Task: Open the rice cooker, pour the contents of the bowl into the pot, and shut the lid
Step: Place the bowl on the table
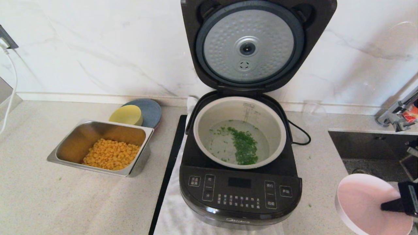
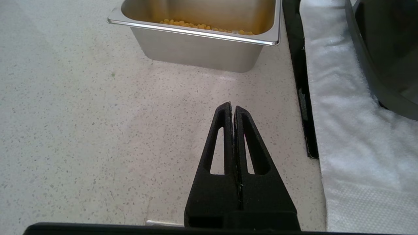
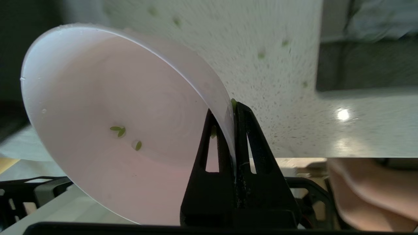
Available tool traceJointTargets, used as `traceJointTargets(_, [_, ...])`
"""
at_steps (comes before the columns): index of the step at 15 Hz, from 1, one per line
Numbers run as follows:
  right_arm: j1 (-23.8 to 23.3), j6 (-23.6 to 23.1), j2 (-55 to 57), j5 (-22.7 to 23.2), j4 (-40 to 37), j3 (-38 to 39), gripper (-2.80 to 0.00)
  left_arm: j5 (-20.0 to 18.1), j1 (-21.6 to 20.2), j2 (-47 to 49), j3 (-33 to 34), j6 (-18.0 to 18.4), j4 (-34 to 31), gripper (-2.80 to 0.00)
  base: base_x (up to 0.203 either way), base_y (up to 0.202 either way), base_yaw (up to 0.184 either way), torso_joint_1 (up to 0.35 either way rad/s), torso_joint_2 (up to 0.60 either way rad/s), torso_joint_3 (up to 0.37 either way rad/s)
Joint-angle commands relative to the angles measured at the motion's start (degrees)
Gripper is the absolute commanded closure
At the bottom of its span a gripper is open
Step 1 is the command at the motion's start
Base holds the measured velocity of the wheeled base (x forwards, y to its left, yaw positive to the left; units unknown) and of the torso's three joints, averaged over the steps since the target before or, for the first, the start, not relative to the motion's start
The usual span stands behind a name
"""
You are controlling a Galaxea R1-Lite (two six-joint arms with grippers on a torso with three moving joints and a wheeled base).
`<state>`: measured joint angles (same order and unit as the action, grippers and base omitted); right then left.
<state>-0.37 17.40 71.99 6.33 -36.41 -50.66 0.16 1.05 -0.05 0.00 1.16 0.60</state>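
Rice cooker (image 1: 240,195) at table (image 1: 49,202) centre, lid (image 1: 249,45) upright and open, up-left of the right gripper (image 1: 385,206), the nearer arm. Pot (image 1: 209,130) holds chopped greens (image 1: 245,147). Pink bowl (image 1: 362,199), tilted, seemingly near-empty, rim pinched in right fingers (image 3: 251,130). Left gripper (image 2: 233,109) parked, fingers closed on nothing.

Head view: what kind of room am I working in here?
Most likely a home kitchen: a speckled stone counter against a marble-look wall, a sink with a tap at the right, and a rice cooker standing open.
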Motion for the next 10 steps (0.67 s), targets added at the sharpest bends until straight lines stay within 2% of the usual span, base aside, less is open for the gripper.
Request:
traceJointTargets(1, [-2.7,-0.4,1.6,1.1,6.8,9.0,0.0,0.0,0.0,0.0,0.4,0.0,0.0,0.0,0.0,0.0,0.0,0.0,0.0,0.0])
traceJointTargets(5, [-6.3,-0.8,7.8,2.5,20.8,18.1,0.0,0.0,0.0,0.0,0.4,0.0,0.0,0.0,0.0,0.0,0.0,0.0,0.0,0.0])
traceJointTargets(10, [-6.6,-0.5,15.1,3.7,30.6,21.4,0.0,0.0,0.0,0.0,0.4,0.0,0.0,0.0,0.0,0.0,0.0,0.0,0.0,0.0])
